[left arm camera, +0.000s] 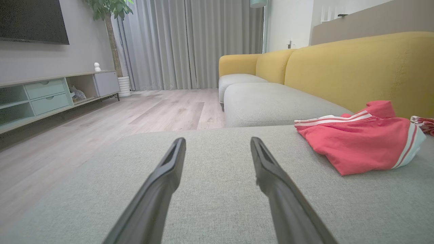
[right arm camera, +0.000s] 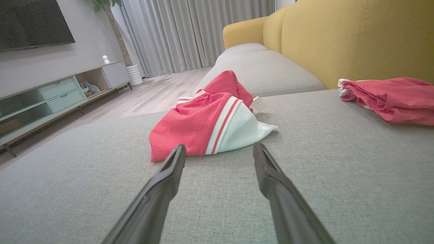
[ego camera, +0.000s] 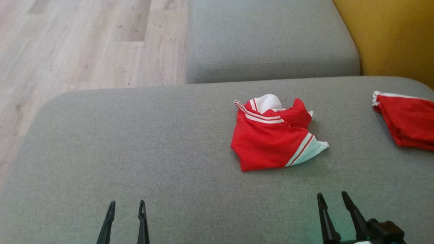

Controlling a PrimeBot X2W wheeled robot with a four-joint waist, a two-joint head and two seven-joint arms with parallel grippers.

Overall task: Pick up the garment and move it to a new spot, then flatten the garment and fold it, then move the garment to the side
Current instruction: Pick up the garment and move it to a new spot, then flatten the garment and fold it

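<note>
Garment, a crumpled red-and-white heap, lies mid-seat on the grey sofa cushion, another red piece well apart. Nearest it hang the right jaws, the left jaws farther off, both spread and empty, presumably poised for the pick-up.

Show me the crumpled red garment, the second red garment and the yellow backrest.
crumpled red garment (ego camera: 268,145), head view, on its red front panel
second red garment (ego camera: 408,120), head view, on its red middle
yellow backrest (right arm camera: 339,37), right wrist view, on its upholstered face
</note>
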